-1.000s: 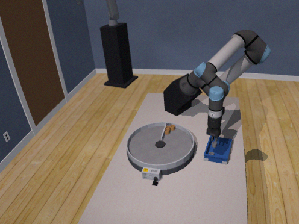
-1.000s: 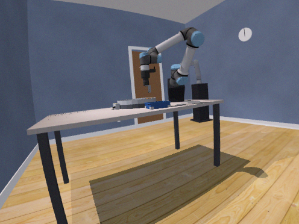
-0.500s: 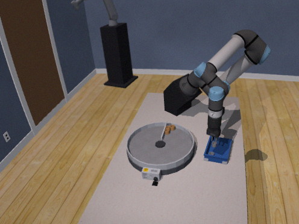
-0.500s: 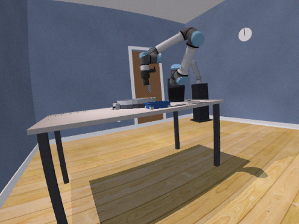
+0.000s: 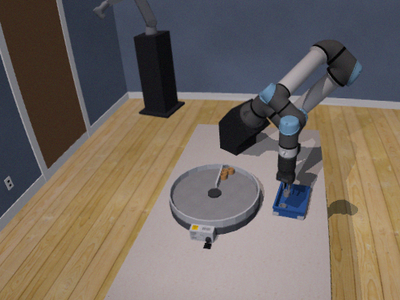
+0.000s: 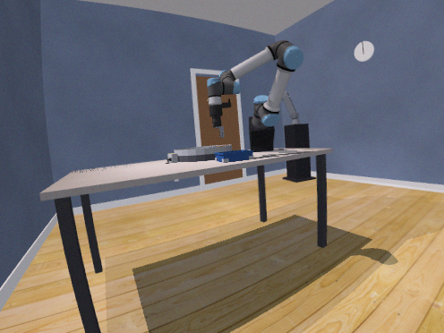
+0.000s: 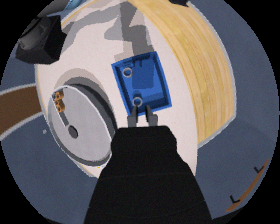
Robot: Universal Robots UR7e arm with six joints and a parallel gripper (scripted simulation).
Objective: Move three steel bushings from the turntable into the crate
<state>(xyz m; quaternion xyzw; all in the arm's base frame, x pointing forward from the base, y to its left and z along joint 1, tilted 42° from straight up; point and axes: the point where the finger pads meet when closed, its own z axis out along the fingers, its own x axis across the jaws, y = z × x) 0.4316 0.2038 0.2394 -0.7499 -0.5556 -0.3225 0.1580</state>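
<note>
My gripper (image 5: 285, 189) (image 6: 219, 134) (image 7: 141, 110) hangs a little above the left side of the blue crate (image 5: 302, 205) (image 6: 233, 156) (image 7: 155, 81). Its fingers stand partly apart with nothing between them. Two grey steel bushings lie on the crate floor. One bushing (image 5: 283, 206) (image 7: 138, 101) lies at the front left, straight under my fingertips. The other bushing (image 5: 285, 194) (image 7: 128, 71) lies further back. The round grey turntable (image 5: 193, 198) (image 6: 197, 154) (image 7: 88, 137) stands left of the crate. A few orange bushings (image 5: 227, 172) (image 7: 59, 101) sit at its back beside a divider bar.
A small white control box (image 5: 201, 232) sits at the turntable's front edge. The arm's black base (image 5: 238, 134) stands behind the turntable. The table's right edge runs close past the crate. A second arm on a black pedestal (image 5: 155, 72) stands on the floor at the back.
</note>
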